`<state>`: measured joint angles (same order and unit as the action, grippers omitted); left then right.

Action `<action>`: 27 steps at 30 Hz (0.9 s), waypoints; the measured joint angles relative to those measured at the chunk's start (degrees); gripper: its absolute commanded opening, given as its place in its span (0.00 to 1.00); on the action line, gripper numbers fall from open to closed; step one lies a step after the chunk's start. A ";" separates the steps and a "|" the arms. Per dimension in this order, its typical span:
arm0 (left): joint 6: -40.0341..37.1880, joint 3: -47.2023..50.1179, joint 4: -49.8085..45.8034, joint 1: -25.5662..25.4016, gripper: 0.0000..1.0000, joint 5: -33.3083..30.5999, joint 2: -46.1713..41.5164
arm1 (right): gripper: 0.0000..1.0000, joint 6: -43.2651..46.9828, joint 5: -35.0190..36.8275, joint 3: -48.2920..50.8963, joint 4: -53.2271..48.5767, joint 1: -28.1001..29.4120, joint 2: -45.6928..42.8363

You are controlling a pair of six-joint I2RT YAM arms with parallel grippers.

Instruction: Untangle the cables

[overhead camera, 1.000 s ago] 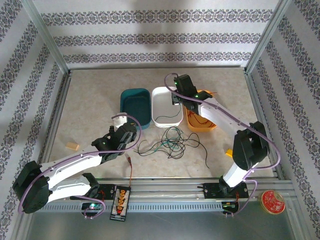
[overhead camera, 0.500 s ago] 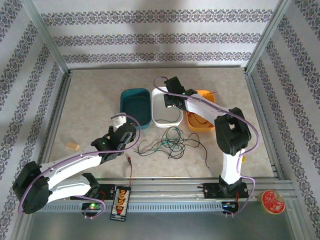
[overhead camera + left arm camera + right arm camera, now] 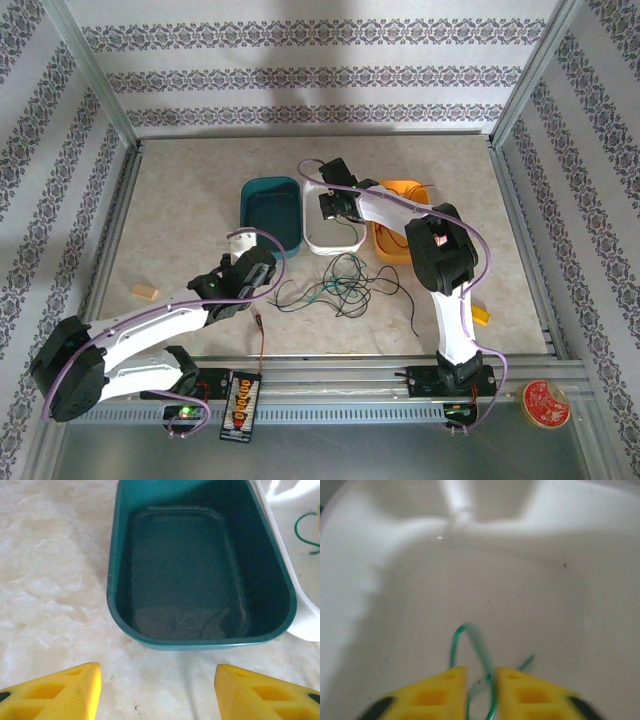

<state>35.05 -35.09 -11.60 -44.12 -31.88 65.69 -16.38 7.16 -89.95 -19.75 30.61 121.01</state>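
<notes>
Plainly, the right gripper (image 3: 480,672) is seen low inside the white bin (image 3: 530,580). Its jaws are parted by a narrow gap, wider than the green cable (image 3: 464,627) that loops up through it, so the cable is judged released rather than pinched. The left gripper (image 3: 156,672) is held wide apart over the table (image 3: 50,580), just near of the teal bin (image 3: 180,575), with nothing between its fingers. The other cables are found as a tangle (image 3: 345,285) on the table, just near of the white bin and between the two arms. Black and green strands can be made out in it.

Trouble is most likely to be caused by the loop standing between the fingers. If the gripper is raised straight up, the cable may be hooked on a finger and dragged out of the bin. A springy end may also be left hanging over the rim, where it could be caught by a later pass. Since the tangle lies close to the white bin, a strand could be swept along by the arm.

Three bins are counted: the teal bin, the white bin and an orange bin (image 3: 395,250). Two grippers are counted, one green cable in the white bin, and one tangle, whose strands cannot be counted
</notes>
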 measured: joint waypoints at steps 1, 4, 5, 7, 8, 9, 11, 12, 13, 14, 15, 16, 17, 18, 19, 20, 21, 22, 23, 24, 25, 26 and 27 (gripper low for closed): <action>-0.39 -0.11 0.09 0.00 0.61 0.42 0.33 | 0.44 -0.09 -0.11 -0.02 0.22 0.00 -0.09; -1.86 -0.33 0.52 0.00 0.61 2.34 1.40 | 0.50 -0.22 -0.11 0.42 0.33 0.00 -1.57; -2.40 -0.42 0.81 0.00 0.61 3.19 1.77 | 0.51 -0.20 -0.07 1.14 0.48 0.00 -2.99; -3.72 -0.44 1.84 0.00 0.62 5.33 2.36 | 0.52 -0.24 0.31 3.10 1.07 0.00 -6.40; -4.57 -0.50 2.49 0.00 0.62 6.91 2.73 | 0.52 -0.37 0.52 4.63 1.70 0.00 -8.90; -5.33 -0.55 3.39 0.00 0.63 8.66 3.17 | 0.52 -0.39 0.74 6.40 2.23 0.00 -11.65; -6.93 -0.61 5.09 0.00 0.63 12.50 4.20 | 0.52 -0.39 1.14 10.08 2.99 0.02 -17.31; -7.87 -0.68 5.99 0.00 0.64 14.82 4.92 | 0.52 -0.42 1.16 12.07 3.30 0.04 -20.33; -8.46 -0.76 6.67 -0.02 0.64 16.83 5.57 | 0.52 -0.42 1.09 13.75 3.56 0.04 -22.80; -9.42 -0.94 7.41 -0.02 0.64 19.54 6.62 | 0.52 -0.42 0.76 16.00 3.93 0.07 -25.86; -10.19 -1.20 7.93 -0.02 0.64 21.92 7.69 | 0.52 -0.61 0.28 18.34 4.24 0.33 -28.72; -10.93 -1.64 8.15 -0.07 0.64 24.20 8.87 | 0.52 -0.72 -0.42 20.57 4.55 0.61 -31.15; -11.78 -2.27 8.28 -0.20 0.64 26.73 10.34 | 0.52 -0.92 -1.22 23.12 4.68 1.20 -33.62; -12.68 -3.04 8.26 -0.46 0.64 29.20 11.98 | 0.52 -1.18 -2.27 25.77 4.81 1.97 -35.89; -13.31 -3.65 8.26 -0.66 0.64 31.08 13.09 | 0.52 -1.40 -3.15 28.09 4.81 2.75 -37.57; -14.12 -4.33 8.24 -1.09 0.64 33.16 14.29 | 0.52 -1.73 -3.85 30.62 4.68 3.69 -39.17; -14.91 -4.94 8.20 -1.64 0.63 35.15 15.23 | 0.52 -2.10 -4.22 33.03 4.46 4.44 -40.35; -15.52 -5.38 8.15 -2.14 0.63 36.70 15.80 | 0.52 -2.56 -4.52 35.06 4.13 5.03 -41.18; -16.09 -5.75 8.11 -2.78 0.63 38.40 16.20 | 0.51 -3.04 -4.70 36.89 3.78 5.35 -41.81; -16.61 -5.99 7.96 -3.45 0.62 39.78 16.39 | 0.51 -3.52 -4.70 38.69 3.17 5.38 -42.34; -16.90 -6.03 7.76 -4.00 0.61 40.79 16.41 | 0.51 -3.96 -4.66 39.91 2.73 5.18 -42.69; -17.09 -6.03 7.54 -4.63 0.60 41.66 16.41 | 0.51 -4.50 -4.66 41.16 2.19 4.85 -43.12; -17.29 -6.03 7.30 -5.20 0.58 42.27 16.46 | 0.51 -4.76 -4.61 42.01 1.57 4.68 -43.50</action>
<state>17.76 -41.12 -4.29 -49.32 10.39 82.15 -21.15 2.55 -47.94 -18.17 35.29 77.52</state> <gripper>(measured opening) 0.605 0.516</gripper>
